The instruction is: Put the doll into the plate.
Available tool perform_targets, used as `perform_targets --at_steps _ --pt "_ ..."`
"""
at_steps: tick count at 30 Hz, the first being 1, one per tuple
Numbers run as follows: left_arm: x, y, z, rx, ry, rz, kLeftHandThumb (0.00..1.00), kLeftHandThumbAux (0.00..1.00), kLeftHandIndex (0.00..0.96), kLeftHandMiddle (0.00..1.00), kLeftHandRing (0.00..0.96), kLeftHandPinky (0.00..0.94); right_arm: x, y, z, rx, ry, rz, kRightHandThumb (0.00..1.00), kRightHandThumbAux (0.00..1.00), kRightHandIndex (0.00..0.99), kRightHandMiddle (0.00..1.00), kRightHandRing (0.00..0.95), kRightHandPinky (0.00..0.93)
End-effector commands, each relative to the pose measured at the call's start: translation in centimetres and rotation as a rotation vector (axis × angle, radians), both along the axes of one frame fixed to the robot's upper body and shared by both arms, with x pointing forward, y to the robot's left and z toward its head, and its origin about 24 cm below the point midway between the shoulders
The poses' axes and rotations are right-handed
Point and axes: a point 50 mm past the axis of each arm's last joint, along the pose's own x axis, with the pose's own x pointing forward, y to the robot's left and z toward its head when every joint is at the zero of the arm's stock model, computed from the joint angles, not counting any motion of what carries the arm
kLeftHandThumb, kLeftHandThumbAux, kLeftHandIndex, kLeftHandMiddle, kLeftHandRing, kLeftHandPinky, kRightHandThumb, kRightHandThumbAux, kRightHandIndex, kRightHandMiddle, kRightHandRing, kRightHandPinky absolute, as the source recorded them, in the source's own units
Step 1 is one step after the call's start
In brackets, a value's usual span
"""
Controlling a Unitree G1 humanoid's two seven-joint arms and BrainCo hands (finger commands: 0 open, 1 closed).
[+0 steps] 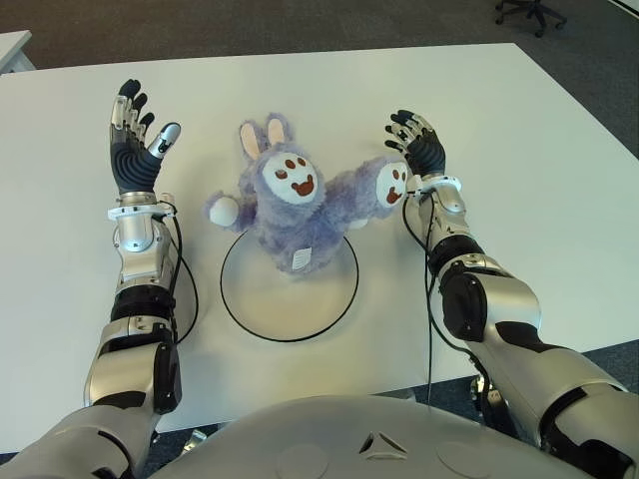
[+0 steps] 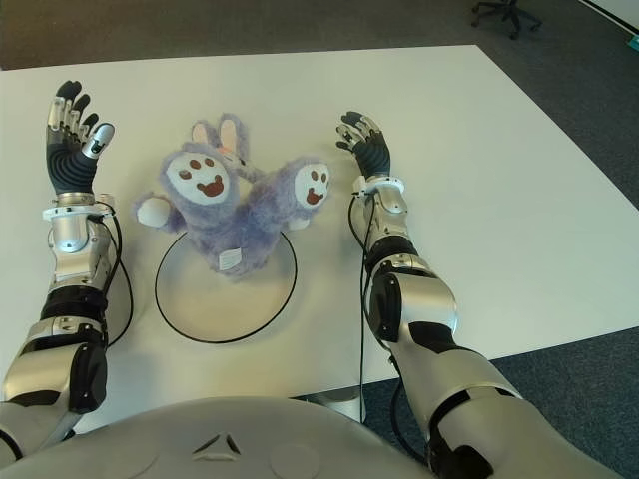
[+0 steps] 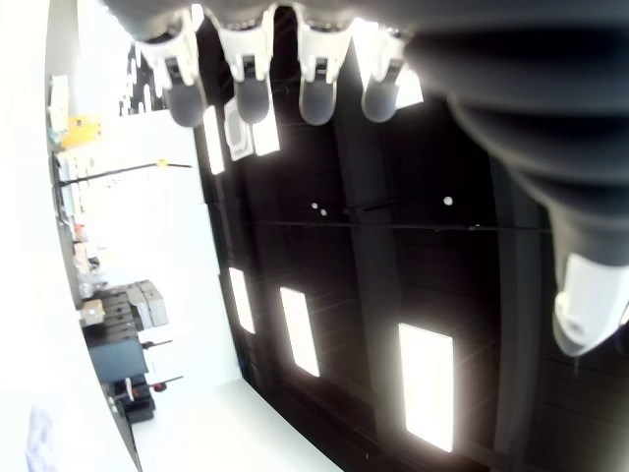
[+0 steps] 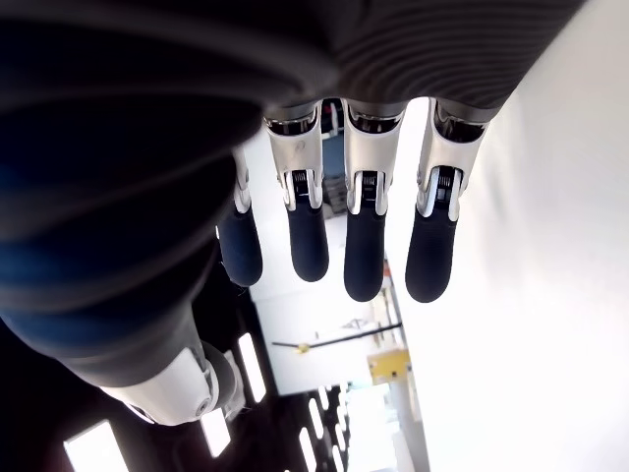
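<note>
doll (image 1: 290, 205) on plate's (image 1: 262, 321) far rim

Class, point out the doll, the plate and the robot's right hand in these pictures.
doll (image 1: 292, 210), left eye view, on its purple body below the face.
plate (image 1: 262, 299), left eye view, on its bare white inside.
right hand (image 1: 420, 150), left eye view, on the palm.

White table (image 1: 519, 150) — plate (image 1: 329, 304), doll (image 1: 290, 205)

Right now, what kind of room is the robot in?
Probably an office or lab: a big white table on dark grey carpet, a black wheeled office chair behind, and long ceiling light panels.
</note>
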Motion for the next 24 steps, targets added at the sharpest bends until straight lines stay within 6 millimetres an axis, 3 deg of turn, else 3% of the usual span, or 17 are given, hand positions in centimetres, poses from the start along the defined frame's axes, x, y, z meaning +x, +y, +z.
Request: perform_targets --at_steps 1,24 --pt "-0.2 0.1 -1.1 -0.011 0.046 -0.012 0.000 0.522 0.031 0.059 0.064 0.079 -1.6 0.0 -3.4 0.028 0.126 -0.005 0.485 0.746 0.226 0.232 0.257 0.320" --pt "0.5 -0.7 -2.4 -0.068 0.100 -0.051 0.000 0.537 0.009 0.072 0.071 0.092 -1.7 0.2 -3.5 0.037 0.130 0.000 0.508 0.750 0.241 0.226 0.248 0.309"
